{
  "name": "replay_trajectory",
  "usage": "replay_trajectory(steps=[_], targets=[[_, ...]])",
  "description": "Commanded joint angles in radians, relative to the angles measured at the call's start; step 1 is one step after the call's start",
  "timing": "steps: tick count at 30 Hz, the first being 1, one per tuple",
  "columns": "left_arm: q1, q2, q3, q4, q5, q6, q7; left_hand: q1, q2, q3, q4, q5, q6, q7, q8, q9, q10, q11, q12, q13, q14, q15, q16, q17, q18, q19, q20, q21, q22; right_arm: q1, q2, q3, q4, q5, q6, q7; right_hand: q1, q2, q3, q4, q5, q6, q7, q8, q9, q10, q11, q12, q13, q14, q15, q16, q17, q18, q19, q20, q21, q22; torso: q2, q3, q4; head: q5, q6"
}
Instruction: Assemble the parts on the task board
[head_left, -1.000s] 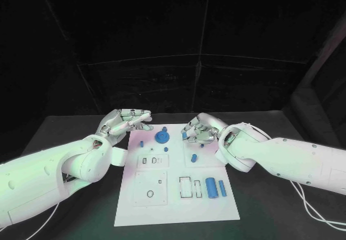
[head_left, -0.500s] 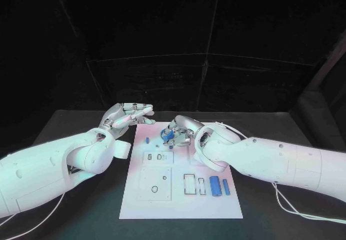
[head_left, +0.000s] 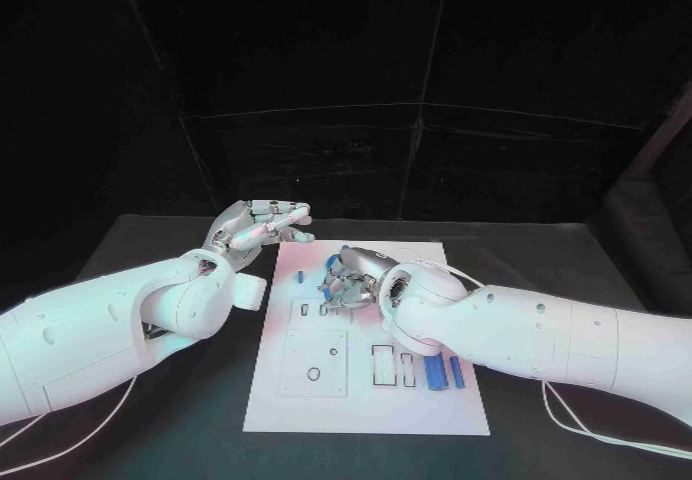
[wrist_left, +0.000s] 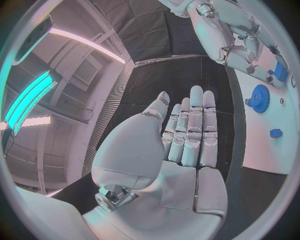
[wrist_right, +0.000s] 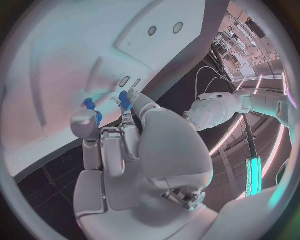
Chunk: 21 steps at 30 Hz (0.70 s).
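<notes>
Two white arms reach over the black table, where the white task board lies in the middle. No writing or label on the board, the parts or the arms can be read. On the head view the right hand is down over the far middle of the board, its fingers curled in together; the right wrist view shows a small blue part at its fingertips, with another blue part just beside them, close against the board's surface, so the hand seems to pinch the first one, though the contact itself is partly hidden. The left hand is raised off the far left corner of the board, above the table; on the left wrist view its fingers lie straight and pressed side by side, holding nothing. That same view shows a blue gear and a small blue peg standing on the board. Near the board's right side, two long blue cylinders lie side by side next to narrow rectangular slots, and an oval hole sits in a square panel to their left.
</notes>
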Motion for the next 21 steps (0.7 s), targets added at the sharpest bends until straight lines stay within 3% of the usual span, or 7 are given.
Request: replay_trajectory(steps=[1, 21], targets=[[0.002, 0.001, 0.001, -0.001, 0.011, -0.001, 0.015, -0.008, 0.004, 0.000, -0.005, -0.001, 0.008, 0.003, -0.003, 0.000, -0.004, 0.000, -0.005, -0.002, -0.003, 0.002, -0.006, 0.001, 0.005, 0.006, -0.001, -0.007, -0.001, -0.005, 0.003, -0.001, -0.002, -0.054, 0.037, -0.018, -0.012, 0.003, 0.005, -0.001, -0.003, 0.018, -0.009, 0.004, 0.005, -0.005, 0.001, -0.003, 0.056, 0.078, -0.006, -0.005, 0.140, -0.004, -0.009, 0.001, -0.006, -0.001, 0.000, 0.0010, -0.0020, 0.002, -0.003], [0.002, 0.005, 0.001, -0.007, 0.011, 0.003, 0.014, -0.007, 0.005, 0.001, -0.006, -0.001, 0.008, 0.002, -0.003, 0.000, -0.003, 0.000, -0.005, -0.002, -0.003, 0.002, -0.007, 0.002, 0.005, 0.006, -0.001, -0.007, -0.002, -0.015, -0.003, -0.002, 0.009, -0.076, 0.078, -0.033, -0.019, -0.003, 0.006, -0.002, -0.004, 0.019, -0.009, 0.004, 0.005, -0.005, 0.001, -0.004, 0.055, 0.078, -0.006, -0.006, 0.139, -0.004, -0.010, 0.001, -0.007, -0.003, 0.000, 0.0012, -0.0010, 0.002, -0.009]])
